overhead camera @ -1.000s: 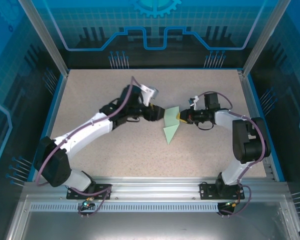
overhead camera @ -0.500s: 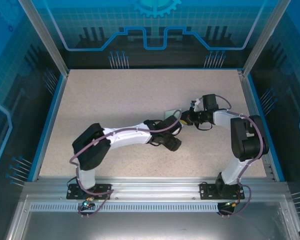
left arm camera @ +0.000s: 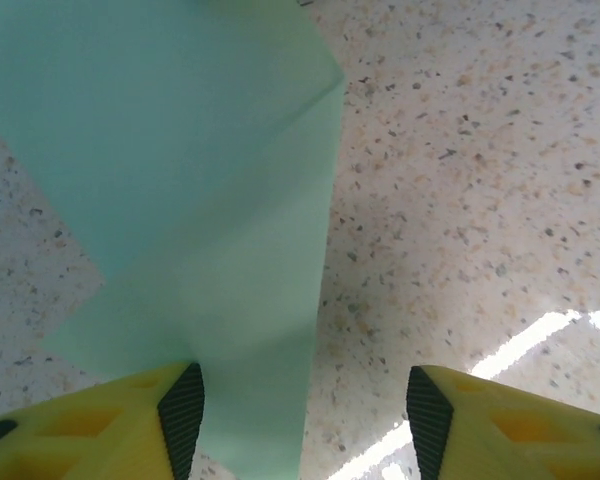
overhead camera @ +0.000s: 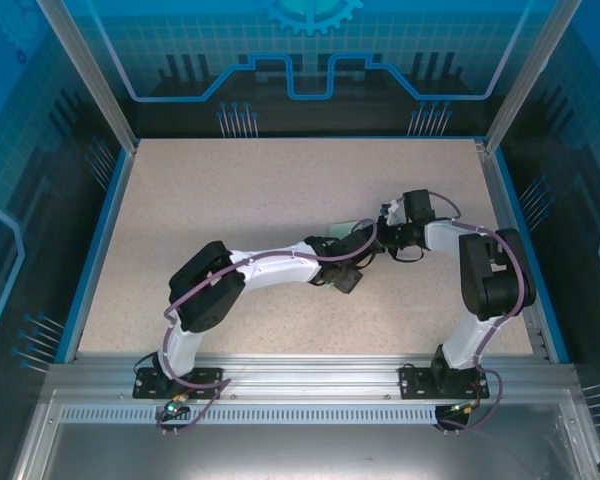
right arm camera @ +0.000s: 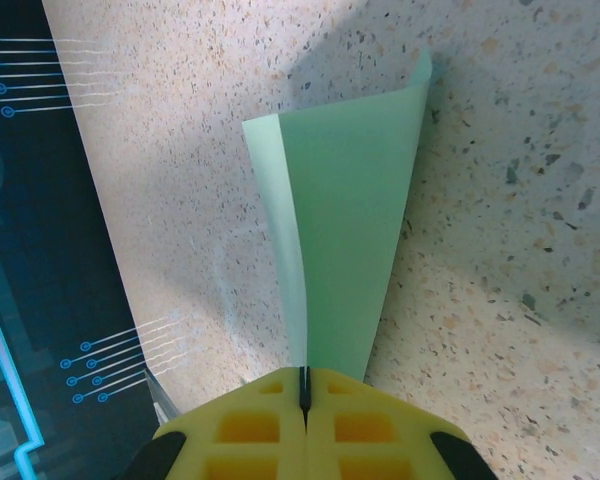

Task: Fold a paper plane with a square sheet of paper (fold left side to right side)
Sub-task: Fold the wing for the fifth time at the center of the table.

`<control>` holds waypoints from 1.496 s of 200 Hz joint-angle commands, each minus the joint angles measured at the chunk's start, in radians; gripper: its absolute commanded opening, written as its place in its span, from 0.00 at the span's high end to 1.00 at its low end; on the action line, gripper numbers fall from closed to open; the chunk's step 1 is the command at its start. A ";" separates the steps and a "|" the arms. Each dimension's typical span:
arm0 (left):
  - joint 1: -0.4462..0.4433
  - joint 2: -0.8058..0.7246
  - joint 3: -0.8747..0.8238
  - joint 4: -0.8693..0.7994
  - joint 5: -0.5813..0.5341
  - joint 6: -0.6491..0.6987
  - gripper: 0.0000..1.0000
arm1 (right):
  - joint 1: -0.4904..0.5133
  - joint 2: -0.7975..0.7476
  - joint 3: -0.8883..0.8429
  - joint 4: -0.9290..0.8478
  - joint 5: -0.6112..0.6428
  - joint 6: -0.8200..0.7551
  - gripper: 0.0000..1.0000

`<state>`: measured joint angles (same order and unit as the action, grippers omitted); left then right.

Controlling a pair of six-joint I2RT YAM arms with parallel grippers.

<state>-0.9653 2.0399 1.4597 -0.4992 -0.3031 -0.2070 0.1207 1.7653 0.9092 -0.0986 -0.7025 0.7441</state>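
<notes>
The paper (overhead camera: 344, 227) peeks out just right of centre in the top view, with bare tabletop (overhead camera: 200, 200) wide at the left. The right fingers (right arm camera: 303, 400) are clamped together on its narrow end, one folded edge standing up. The left fingers (left arm camera: 183, 415) stand apart, straddling its long right edge, with clear tabletop beyond that edge.

The paper (overhead camera: 340, 226) lies on the table (overhead camera: 230, 180), right of centre. The right gripper (right arm camera: 304, 385) pinches its edge from the right. The left gripper (left arm camera: 305, 400) straddles 1 end, jaws apart: 1 finger beside the paper, 1 over bare table.
</notes>
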 commanded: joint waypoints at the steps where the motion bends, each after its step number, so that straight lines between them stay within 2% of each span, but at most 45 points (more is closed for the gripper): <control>1: -0.009 0.040 0.049 -0.057 -0.051 0.011 0.42 | 0.021 0.024 0.021 -0.041 0.004 -0.014 1.00; 58: -0.009 0.074 0.069 -0.074 -0.083 0.009 0.47 | 0.029 0.035 0.031 -0.055 0.005 -0.027 1.00; 137: -0.009 0.096 0.087 -0.070 -0.054 0.004 0.58 | 0.028 0.055 0.049 -0.092 0.015 -0.055 1.00; 180: -0.009 0.096 0.087 -0.064 -0.038 0.000 0.62 | 0.029 0.057 0.057 -0.107 0.019 -0.070 0.96; 230: -0.007 0.066 0.077 -0.058 -0.029 0.007 0.68 | -0.005 0.055 0.065 -0.125 0.012 -0.072 0.96; 299: 0.026 0.028 0.077 -0.064 0.085 0.029 0.77 | -0.064 -0.010 0.096 -0.239 0.056 -0.175 0.61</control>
<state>-0.9596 2.1216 1.5166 -0.5449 -0.2939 -0.2001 0.0952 1.8053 0.9821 -0.2508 -0.6758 0.6285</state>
